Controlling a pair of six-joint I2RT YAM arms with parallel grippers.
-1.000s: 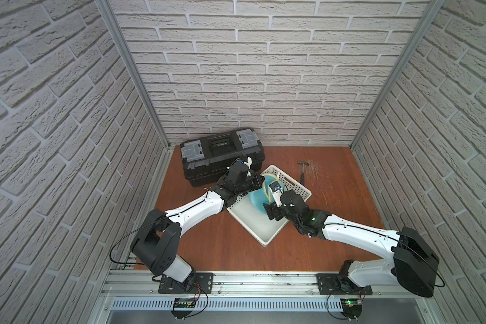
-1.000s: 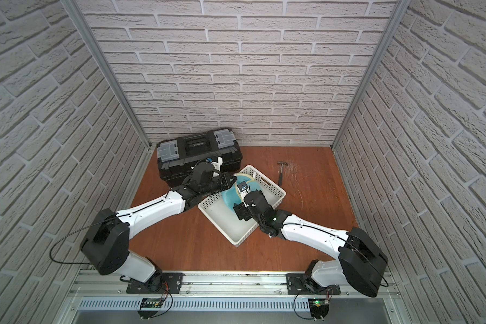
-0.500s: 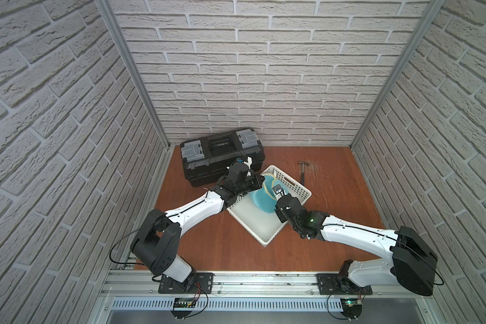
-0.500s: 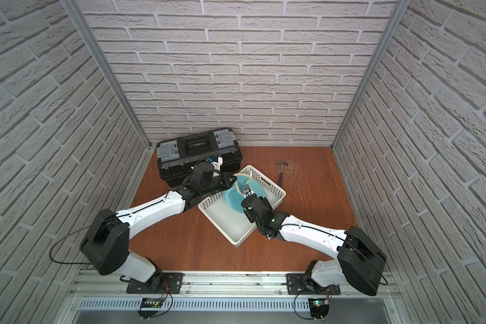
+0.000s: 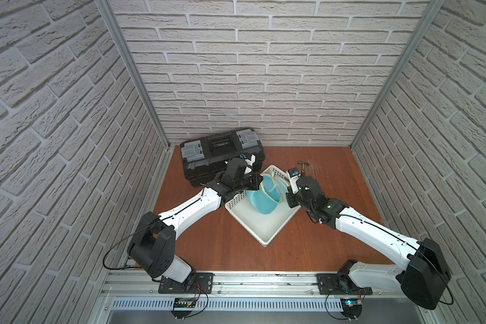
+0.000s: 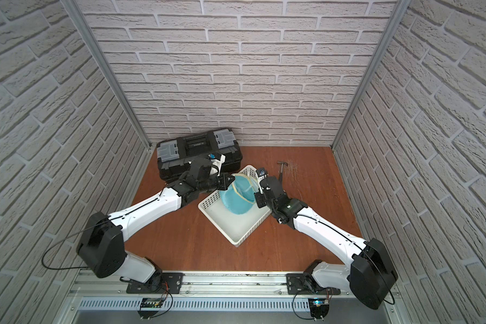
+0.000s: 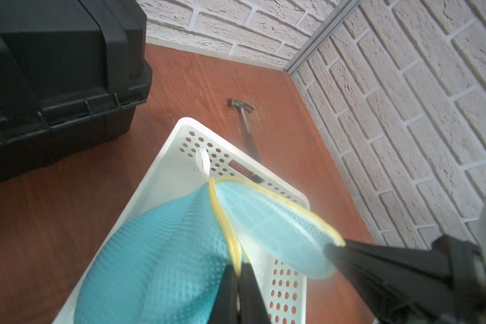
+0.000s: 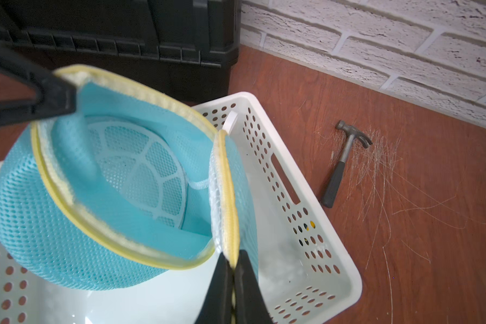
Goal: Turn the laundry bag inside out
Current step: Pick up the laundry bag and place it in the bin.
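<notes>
One laundry bag (image 5: 261, 203) — left fingers (image 7: 225, 297), right fingers (image 8: 218, 289) pinching its trim

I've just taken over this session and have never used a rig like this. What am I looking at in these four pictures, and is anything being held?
Two white robot arms, the left arm and the right arm, are mounted at the near edge of a wooden table. Both top views come from one overhead camera head, so they nearly match. The other two come from a camera on each arm's wrist. On the table are a black toolbox, a hammer and a white basket. The blue mesh bag is held open over the basket. The left fingers are shut on its yellow rim. The right fingers are shut on the yellow edge of its round flap.
</notes>
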